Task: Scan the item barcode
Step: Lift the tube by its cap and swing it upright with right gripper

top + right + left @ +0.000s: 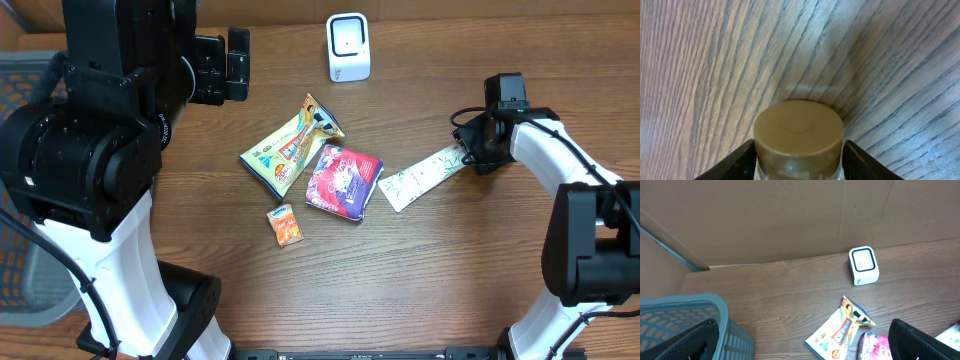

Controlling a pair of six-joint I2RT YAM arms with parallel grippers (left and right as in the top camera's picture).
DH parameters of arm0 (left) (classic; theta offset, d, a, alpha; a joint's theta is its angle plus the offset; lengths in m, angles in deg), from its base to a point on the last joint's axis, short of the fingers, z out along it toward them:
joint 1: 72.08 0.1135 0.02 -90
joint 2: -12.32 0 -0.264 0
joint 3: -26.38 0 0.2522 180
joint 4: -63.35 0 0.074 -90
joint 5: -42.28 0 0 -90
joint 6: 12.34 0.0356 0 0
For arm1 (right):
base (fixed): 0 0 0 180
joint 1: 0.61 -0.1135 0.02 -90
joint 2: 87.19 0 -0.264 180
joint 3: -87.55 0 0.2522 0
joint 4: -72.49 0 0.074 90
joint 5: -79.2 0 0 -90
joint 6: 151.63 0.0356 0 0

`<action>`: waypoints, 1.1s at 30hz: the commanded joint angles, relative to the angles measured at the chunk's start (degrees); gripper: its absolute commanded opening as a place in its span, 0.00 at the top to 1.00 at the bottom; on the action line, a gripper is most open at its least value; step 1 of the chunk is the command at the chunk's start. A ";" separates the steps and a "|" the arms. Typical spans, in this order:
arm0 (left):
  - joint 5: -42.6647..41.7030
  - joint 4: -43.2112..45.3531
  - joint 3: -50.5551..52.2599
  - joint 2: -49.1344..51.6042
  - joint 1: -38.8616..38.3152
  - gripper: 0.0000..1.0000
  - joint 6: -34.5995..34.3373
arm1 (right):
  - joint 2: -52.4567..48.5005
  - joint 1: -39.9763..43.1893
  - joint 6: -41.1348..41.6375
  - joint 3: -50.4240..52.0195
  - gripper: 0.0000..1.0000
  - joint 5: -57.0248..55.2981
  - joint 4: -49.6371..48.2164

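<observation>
From overhead, right of centre on the wood table (pixel 420 270): a white leaf-print tube (pixel 422 178), lying slantwise, lower-left end just beside a purple pouch (pixel 344 180), upper-right end inside the right gripper (pixel 468 152). Hidden there by the black wrist: how the jaws stand. Supplied only by the right wrist view: the tube's round tan cap (pixel 799 127) end-on, with a black finger (pixel 740 160) pressed to each side, so clenched on the tube at its cap end. Cannot tell from either view whether raised off the wood or resting on it. Also only from overhead: a small orange packet (pixel 285 225) below and left of the pouch, apart from it, and the whole of a yellow snack bag (pixel 291 145) just beside the pouch's upper-left edge. Upright at the far edge, well apart from the tube: a white scanner (pixel 348 47), caught in the left wrist view too, in front of a cardboard wall (pixel 765 220), with the snack bag and a corner of the pouch nearer the lens. Clearest in the left wrist view: a grey-blue slatted basket (pixel 700 315) at the table's left end. Left gripper (pixel 804 330) released, fingers spread to the frame's bottom corners, bare wood and the snack bag between them; from overhead, over the far left of the table, away from every item.
</observation>
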 commanded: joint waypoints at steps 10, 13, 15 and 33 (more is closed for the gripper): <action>-0.46 0.09 0.24 0.52 0.24 0.00 -1.25 | -0.46 -0.46 -10.27 -1.25 0.54 -4.61 -2.58; -0.46 0.09 0.24 0.52 0.24 0.00 -1.25 | -0.33 -0.44 -14.75 -1.77 0.59 -3.08 -2.62; -0.44 0.09 0.24 0.52 0.24 0.00 -1.25 | -0.11 -0.44 -18.23 -3.08 0.63 -1.22 -1.53; -0.68 0.09 0.24 0.52 0.24 0.00 -2.10 | -1.95 -0.55 -25.53 -5.31 0.17 -1.27 -4.90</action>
